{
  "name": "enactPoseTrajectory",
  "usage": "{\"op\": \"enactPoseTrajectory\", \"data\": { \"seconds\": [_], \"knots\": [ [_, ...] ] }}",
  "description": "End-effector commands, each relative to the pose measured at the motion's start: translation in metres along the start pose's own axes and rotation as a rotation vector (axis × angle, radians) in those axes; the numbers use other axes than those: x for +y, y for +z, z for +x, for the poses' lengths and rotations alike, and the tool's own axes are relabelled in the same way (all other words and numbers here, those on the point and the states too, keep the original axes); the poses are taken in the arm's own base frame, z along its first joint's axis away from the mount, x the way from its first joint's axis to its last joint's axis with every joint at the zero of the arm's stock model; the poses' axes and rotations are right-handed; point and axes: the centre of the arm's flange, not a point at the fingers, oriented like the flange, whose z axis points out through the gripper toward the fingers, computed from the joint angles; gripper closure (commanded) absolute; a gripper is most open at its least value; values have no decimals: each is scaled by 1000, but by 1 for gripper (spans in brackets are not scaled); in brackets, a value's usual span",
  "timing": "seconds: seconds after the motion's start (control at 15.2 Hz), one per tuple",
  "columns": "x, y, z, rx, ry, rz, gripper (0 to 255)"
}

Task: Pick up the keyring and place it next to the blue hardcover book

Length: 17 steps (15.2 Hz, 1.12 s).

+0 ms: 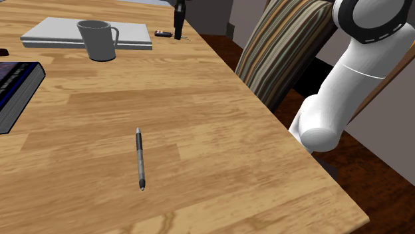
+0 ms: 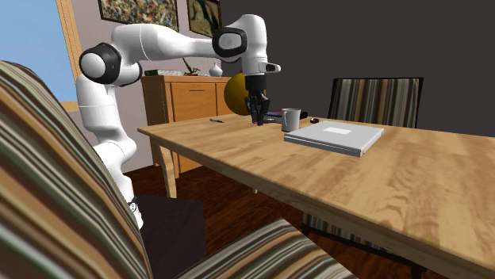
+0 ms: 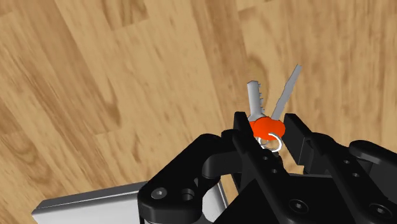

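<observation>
keyring point(image 3: 255, 102): an orange top, two silver keys and a little ring, held in the pincer.
pincer point(image 3: 268, 135): narrow, its two black fingers squeeze the orange top from both sides.
where it is: low over the table point(image 1: 219, 133), near its far edge at the shoulder view's top middle, just beside a corner of the grey slab point(image 1: 60, 30). The mug point(image 1: 98, 40) is near.
blue book point(image 1: 16, 83): at the table's edge on the shoulder view's left, well apart from the keys.
done: the grab looks done.
left: carry the keys past the mug, set them beside the book, let go.
wrist view: shows the squeeze up close.
shoulder view: shows the book and the pen point(image 1: 140, 158).
second exterior view: shows the whole arm point(image 2: 159, 40).
</observation>
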Motion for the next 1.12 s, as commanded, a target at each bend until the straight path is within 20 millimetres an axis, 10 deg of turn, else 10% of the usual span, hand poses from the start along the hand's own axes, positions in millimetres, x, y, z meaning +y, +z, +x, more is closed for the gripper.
{"op": "enactPoseTrajectory", "data": {
  "seconds": [0.0, 0.33, 1.06],
  "knots": [
    [0, -11, 1, 0, 0, 0, 255],
    [1, -36, 3, 0, 0, 0, 255],
    [-131, -35, 63, 0, 0, 0, 255]
  ]
}}
